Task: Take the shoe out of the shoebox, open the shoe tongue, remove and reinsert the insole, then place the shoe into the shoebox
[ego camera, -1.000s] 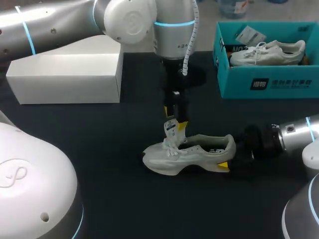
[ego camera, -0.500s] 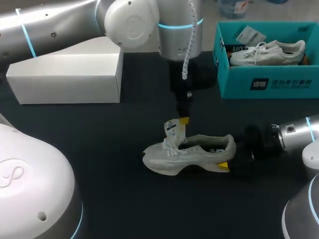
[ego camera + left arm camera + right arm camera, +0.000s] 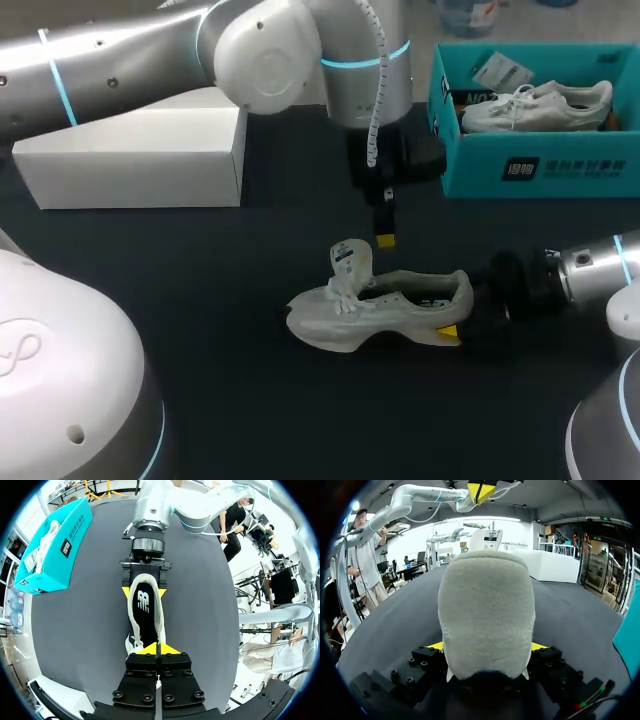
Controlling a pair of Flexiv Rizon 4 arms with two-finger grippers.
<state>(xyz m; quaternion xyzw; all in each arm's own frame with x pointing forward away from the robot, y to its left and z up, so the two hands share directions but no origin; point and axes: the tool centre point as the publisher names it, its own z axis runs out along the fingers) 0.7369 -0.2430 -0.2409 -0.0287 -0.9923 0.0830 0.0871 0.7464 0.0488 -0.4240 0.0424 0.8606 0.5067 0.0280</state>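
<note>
Left gripper (image 3: 385,240), tips together and empty, is lifting off the raised tongue (image 3: 350,257) of the pale grey sneaker (image 3: 340,322). Right gripper (image 3: 458,312), clamping the heel (image 3: 462,290), should be holding firm.

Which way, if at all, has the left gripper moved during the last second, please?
Yes. The left gripper has lifted off the shoe's tongue, drifting toward the teal shoebox.
</note>
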